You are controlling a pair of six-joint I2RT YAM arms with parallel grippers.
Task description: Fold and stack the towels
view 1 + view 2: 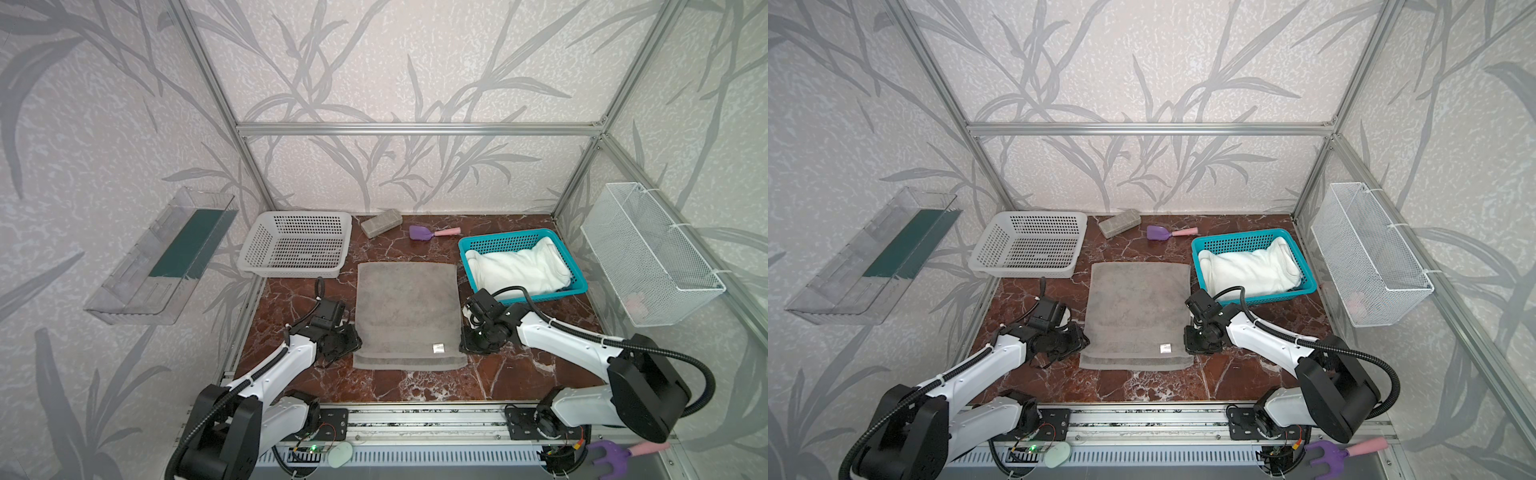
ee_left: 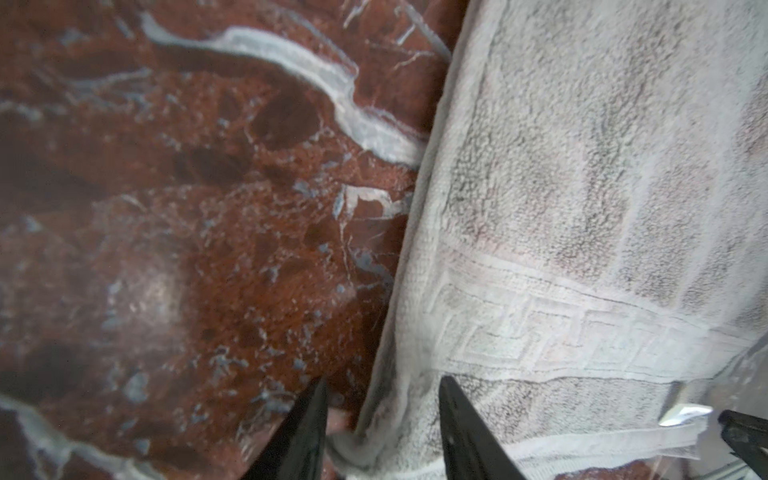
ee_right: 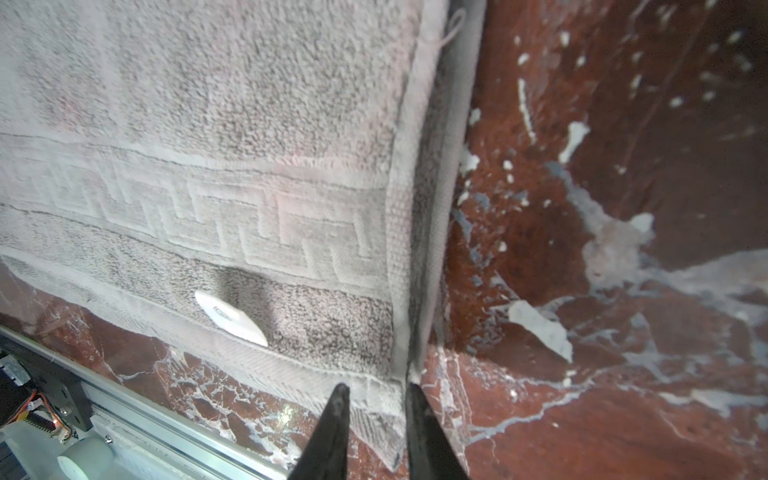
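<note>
- The folded grey terry towel lies flat in the middle of the red-brown marble surface, a little nearer its front edge.
- The fluffy white towel sits bunched up in the blue plastic basket by the back right corner.
- The left fingers are at the grey towel's front left corner. They stand a bit apart with the cloth edge between them. I cannot tell if they squeeze it.
- The right fingers are at the front right corner. They are close together and have the cloth edge between them, but are not yet pinching it.
- The grey towel looks soft, light and floppy, so it will likely sag wherever nothing holds it. Its fuzzy cloth should not slip much.
- It is best to hold both layers at both front corners, so the top layer does not slide off.
</note>
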